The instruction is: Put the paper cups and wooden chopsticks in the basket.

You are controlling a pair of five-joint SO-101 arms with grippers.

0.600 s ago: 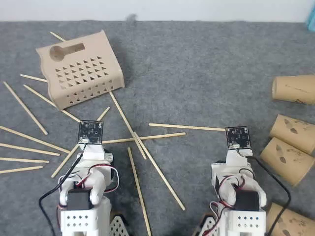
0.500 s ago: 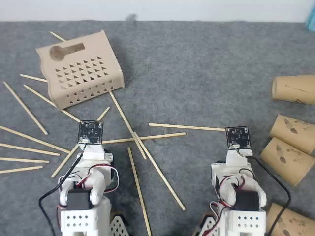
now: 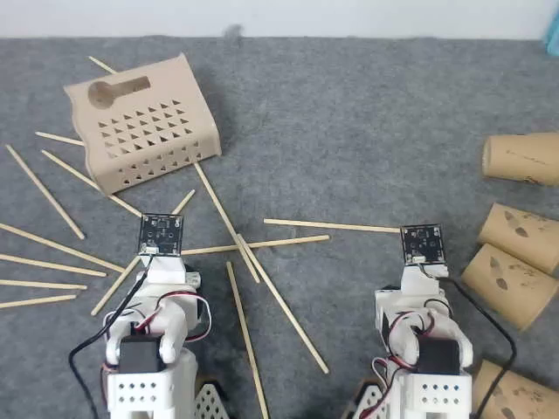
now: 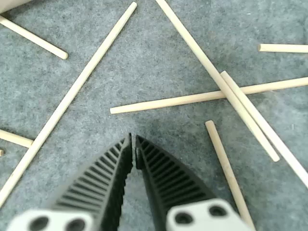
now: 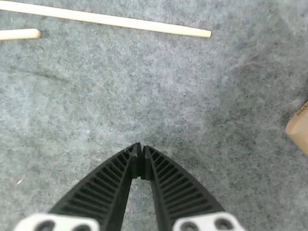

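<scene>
Together the views have the left arm's fingers (image 4: 103, 178) clenched on nothing just short of pale wooden chopsticks (image 4: 192, 98) scattered over the grey felt desk (image 3: 349, 131), the right arm's fingers (image 5: 110, 187) likewise pinched empty, and brown paper cups (image 3: 520, 234) lying well right of the tipped beige perforated plastic basket (image 3: 144, 122), so nothing seems packed yet.
</scene>
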